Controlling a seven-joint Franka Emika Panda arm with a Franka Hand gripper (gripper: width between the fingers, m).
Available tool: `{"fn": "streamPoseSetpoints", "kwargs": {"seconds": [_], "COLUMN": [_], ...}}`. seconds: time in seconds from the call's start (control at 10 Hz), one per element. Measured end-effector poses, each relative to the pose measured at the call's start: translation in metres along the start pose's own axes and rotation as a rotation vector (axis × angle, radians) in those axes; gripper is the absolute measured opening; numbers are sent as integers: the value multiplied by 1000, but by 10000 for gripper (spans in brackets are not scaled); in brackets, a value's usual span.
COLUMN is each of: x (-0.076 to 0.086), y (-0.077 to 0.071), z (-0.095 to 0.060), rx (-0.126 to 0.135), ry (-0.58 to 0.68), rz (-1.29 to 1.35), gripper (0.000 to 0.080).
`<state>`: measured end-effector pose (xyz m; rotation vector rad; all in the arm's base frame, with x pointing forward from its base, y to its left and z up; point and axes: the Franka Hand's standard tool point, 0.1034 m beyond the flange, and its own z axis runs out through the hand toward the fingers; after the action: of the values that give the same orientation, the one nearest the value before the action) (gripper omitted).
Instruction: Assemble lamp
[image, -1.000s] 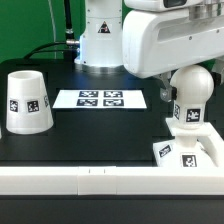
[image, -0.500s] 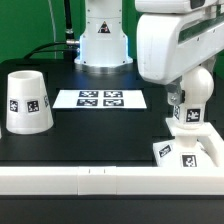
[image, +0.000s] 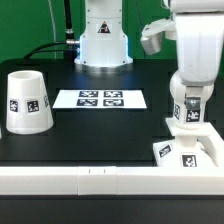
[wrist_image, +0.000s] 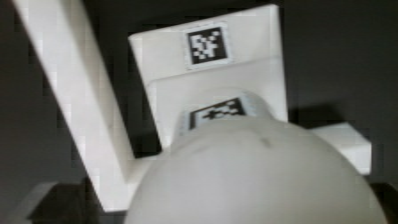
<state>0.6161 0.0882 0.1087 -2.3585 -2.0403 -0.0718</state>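
The round bulb (image: 188, 120) stands upright on its stem on the flat square base (image: 186, 152) at the exterior view's right. My gripper (image: 190, 102) hangs straight over it, open, with a jaw on each side of the bulb's round top, which it hides. In the wrist view the bulb (wrist_image: 249, 170) fills the near part of the picture and the tagged base (wrist_image: 210, 62) lies beyond it; my fingertips show at the bottom corners there. The tapered shade (image: 27, 100) stands alone at the exterior view's left, rim down.
The marker board (image: 100, 98) lies in the middle of the black table. A white rail (image: 90, 182) runs along the front edge, with a narrow gap between it and the base. The robot's pedestal (image: 103, 40) stands at the back.
The gripper has turned in place. My gripper now hides the bulb's top, which was in plain sight before. The lamp parts have not moved.
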Motion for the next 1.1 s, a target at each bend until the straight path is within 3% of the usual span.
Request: {"fn": "streamPoseSetpoints", "kwargs": {"seconds": [0.5, 0.9, 1.0, 1.1], "x": [-4, -5, -5, -5], "y": [2, 1, 1, 1], "z": [-1, 3, 3, 3], "rx": [-8, -1, -1, -1], "ry": [-35, -44, -44, -44], "rz": [-350, -387, -387, -386], "gripper": [699, 699, 569, 569]}}
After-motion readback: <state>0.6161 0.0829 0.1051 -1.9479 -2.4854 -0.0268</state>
